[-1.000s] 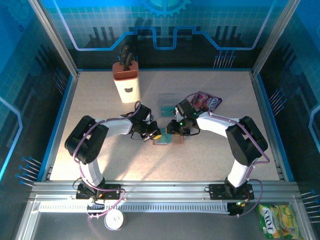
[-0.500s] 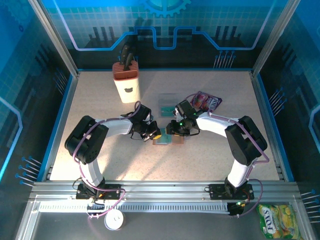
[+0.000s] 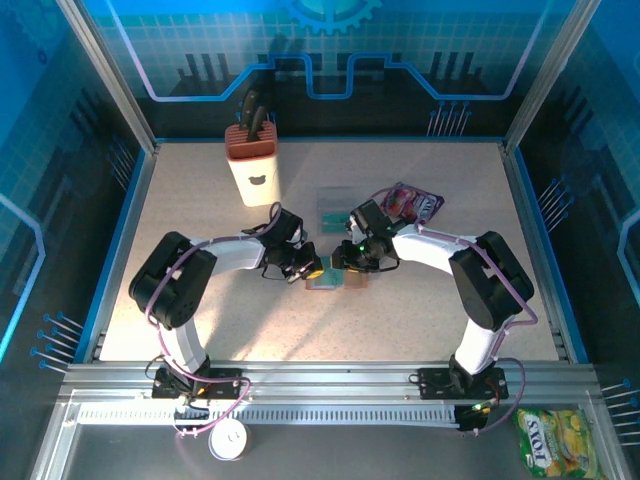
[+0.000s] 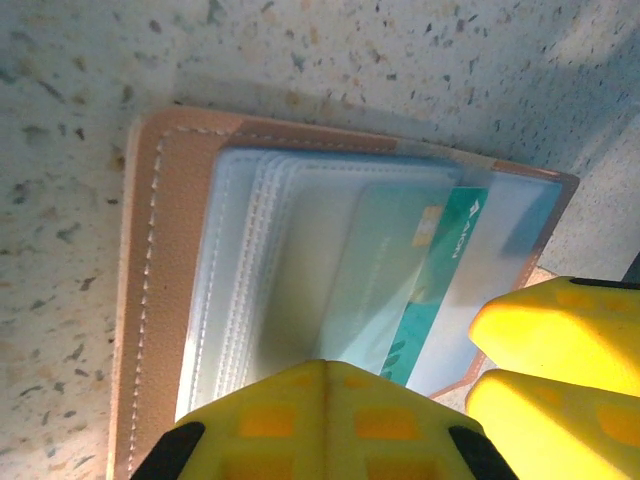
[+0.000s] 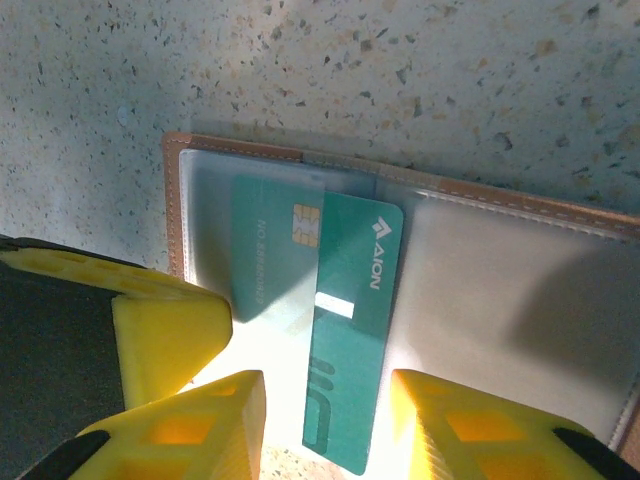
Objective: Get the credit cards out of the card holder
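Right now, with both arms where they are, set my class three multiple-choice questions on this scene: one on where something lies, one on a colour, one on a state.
1. Where does the purple snack packet lie?
A. Between the arm bases
B. Beyond the card holder, toward the right
C. At the near left corner

2. What colour is the card sticking out of the holder's clear sleeve?
A. Red
B. Green
C. Black

3. What state is the card holder in?
A. Snapped shut
B. Lifted into the air
C. Lying open on the table

Answers:
1. B: the top view shows the packet past the holder, beside the right arm.
2. B: the right wrist view shows the green card partly slid out.
3. C: both wrist views show its clear sleeves facing up on the speckled surface.
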Action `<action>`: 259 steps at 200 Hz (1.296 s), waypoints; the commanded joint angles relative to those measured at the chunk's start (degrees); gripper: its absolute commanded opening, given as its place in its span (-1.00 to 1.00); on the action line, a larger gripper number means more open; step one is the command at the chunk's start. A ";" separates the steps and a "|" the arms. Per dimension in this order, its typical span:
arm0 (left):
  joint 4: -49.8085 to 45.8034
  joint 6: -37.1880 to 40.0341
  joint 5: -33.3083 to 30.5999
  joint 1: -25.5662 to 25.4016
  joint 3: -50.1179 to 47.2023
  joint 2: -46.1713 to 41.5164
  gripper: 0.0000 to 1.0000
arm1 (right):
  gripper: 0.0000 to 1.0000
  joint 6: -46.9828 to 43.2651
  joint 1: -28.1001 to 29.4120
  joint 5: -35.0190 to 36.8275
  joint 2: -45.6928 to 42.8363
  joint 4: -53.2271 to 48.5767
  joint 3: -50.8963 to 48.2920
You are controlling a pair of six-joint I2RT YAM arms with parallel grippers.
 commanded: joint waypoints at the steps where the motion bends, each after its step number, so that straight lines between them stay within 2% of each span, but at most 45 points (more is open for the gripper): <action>1: -3.23 1.59 -1.27 -0.35 0.33 -2.32 -0.93 | -0.22 0.70 -0.82 -1.02 0.76 0.31 -0.84; 145: -4.57 2.46 -1.50 -0.92 1.17 1.09 -0.94 | -0.22 0.79 -1.03 -1.55 1.18 0.62 -1.02; 215: -5.19 2.57 -1.51 -0.89 1.45 1.49 -0.95 | -0.22 2.08 -1.69 -3.90 2.63 3.59 -2.46; 259: -5.43 2.65 -1.51 -0.93 1.71 1.60 -0.95 | -0.24 4.96 -3.03 -8.28 2.96 9.20 -4.92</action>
